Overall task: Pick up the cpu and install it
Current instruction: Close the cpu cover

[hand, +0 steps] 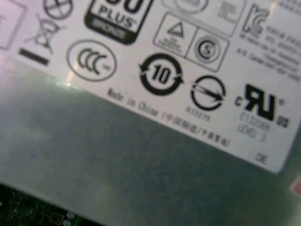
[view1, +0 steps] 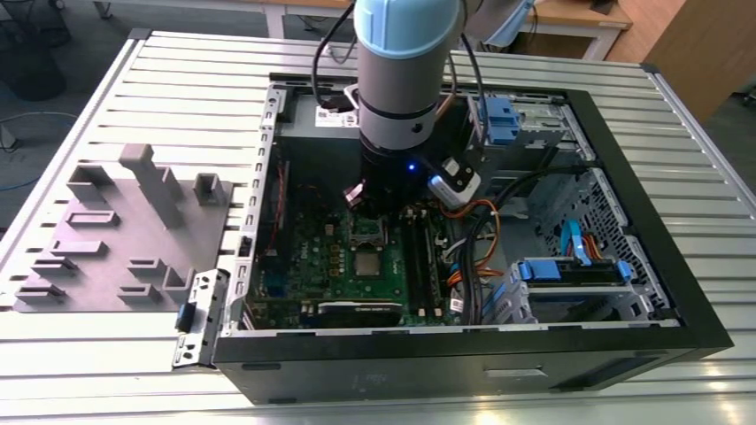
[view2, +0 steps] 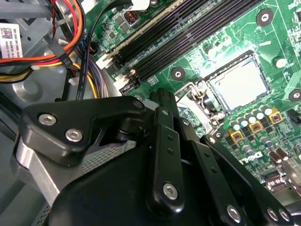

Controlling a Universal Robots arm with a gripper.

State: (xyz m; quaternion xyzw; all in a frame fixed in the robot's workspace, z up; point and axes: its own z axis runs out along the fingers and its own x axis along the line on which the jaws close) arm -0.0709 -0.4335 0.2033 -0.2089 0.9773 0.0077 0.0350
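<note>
Cpu [view2: 239, 84], flat pale-silver sq, lies on green mobo [view2: 221, 33] nr black slots [view2: 188, 42].

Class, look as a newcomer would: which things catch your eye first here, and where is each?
First, the robot arm reaches down into the open computer case on the slatted table. In the second wrist view, the pale silvery cpu lies in its socket on the green motherboard. A grey moulded tray sits beside the case, on the exterior view's left.

Grey tray [view1: 119, 235] beside open PC case [view1: 473, 372] w/ green mobo [view1: 301, 257].
</note>
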